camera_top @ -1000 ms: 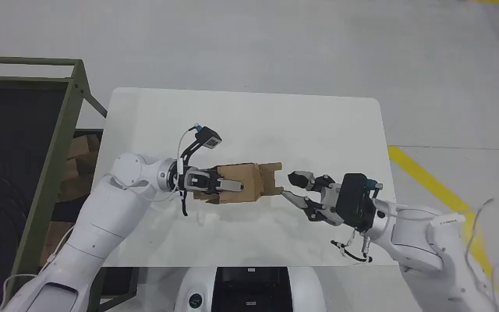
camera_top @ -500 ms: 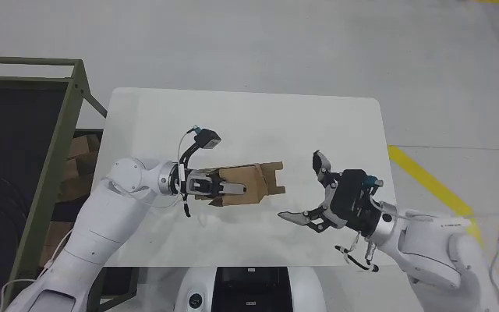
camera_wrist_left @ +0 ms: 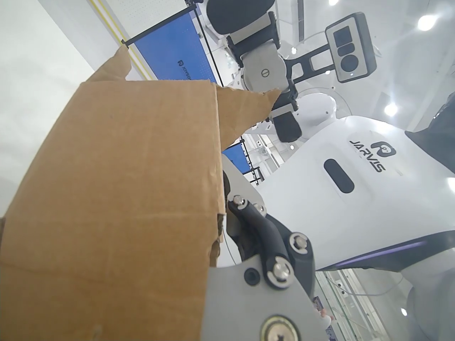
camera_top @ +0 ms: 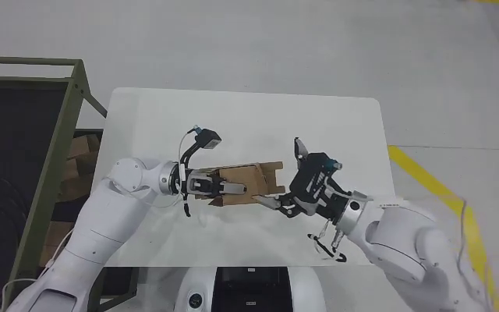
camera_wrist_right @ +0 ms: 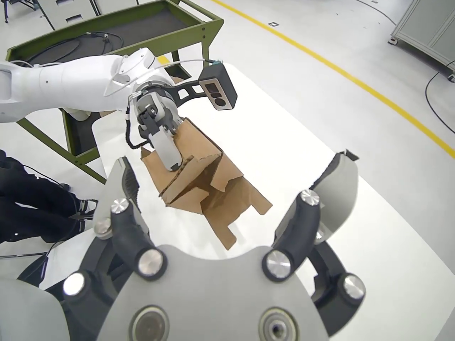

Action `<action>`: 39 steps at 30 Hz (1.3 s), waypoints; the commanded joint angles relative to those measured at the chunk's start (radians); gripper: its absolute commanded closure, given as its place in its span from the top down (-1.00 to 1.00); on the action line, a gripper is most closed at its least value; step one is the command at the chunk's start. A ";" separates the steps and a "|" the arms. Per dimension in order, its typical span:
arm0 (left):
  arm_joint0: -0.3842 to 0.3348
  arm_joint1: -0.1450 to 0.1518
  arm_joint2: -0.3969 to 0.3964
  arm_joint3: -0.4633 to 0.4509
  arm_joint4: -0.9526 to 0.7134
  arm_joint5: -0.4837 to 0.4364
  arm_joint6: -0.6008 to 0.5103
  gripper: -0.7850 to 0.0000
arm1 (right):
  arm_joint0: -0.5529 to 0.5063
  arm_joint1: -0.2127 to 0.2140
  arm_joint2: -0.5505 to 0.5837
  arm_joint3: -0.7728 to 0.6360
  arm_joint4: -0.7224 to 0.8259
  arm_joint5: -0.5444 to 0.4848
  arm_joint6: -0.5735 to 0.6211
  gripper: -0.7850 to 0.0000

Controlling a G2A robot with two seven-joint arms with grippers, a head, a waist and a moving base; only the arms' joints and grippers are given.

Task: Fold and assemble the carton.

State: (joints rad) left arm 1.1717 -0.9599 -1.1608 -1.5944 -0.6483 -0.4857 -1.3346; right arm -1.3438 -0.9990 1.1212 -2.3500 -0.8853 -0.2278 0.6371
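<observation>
my left gripper (camera_top: 232,189) is clamped on the carton (camera_top: 253,175), held over the table (camera_top: 335,125) and popped into a tube, but the end flaps (camera_wrist_right: 245,196) aren't folded yet and my right gripper (camera_top: 281,173) sits wide open beside them

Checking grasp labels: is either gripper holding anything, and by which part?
Left gripper holds the carton by the end facing away from the right gripper, which is open and empty.

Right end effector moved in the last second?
Yes. The right end effector shifted toward the carton, away from the table's right edge.
</observation>
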 commanded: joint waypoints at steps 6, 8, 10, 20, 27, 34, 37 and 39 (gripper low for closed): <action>0.006 0.001 -0.007 -0.008 -0.002 0.001 -0.001 -1.00 | 0.019 -0.006 0.007 0.000 0.058 0.061 0.060 1.00; 0.008 0.002 -0.009 -0.010 -0.003 0.001 -0.001 -1.00 | 0.008 -0.005 0.020 0.000 0.065 0.062 0.064 1.00; 0.009 0.002 -0.009 -0.012 -0.004 0.004 -0.004 -1.00 | -0.010 -0.003 0.037 0.000 0.075 0.064 0.076 1.00; 0.004 0.002 -0.004 -0.025 -0.015 0.014 -0.013 -1.00 | -0.080 0.007 0.123 0.000 0.125 0.050 0.124 1.00; 0.001 0.003 0.001 -0.038 -0.026 0.025 -0.025 -1.00 | -0.096 0.009 0.142 0.000 0.127 0.067 0.153 1.00; 0.001 0.006 0.003 -0.051 -0.047 0.038 -0.038 -1.00 | -0.082 0.008 0.132 0.000 0.099 0.099 0.198 1.00; 0.001 0.007 0.004 -0.051 -0.052 0.043 -0.043 -1.00 | -0.073 0.007 0.117 0.000 0.097 0.097 0.210 1.00; 0.000 0.007 0.006 -0.052 -0.054 0.045 -0.045 -1.00 | -0.066 0.006 0.107 0.005 0.092 0.096 0.219 1.00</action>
State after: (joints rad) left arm 1.1718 -0.9527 -1.1561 -1.6459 -0.7014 -0.4417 -1.3785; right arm -1.4134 -0.9930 1.2329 -2.3476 -0.7907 -0.1314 0.8518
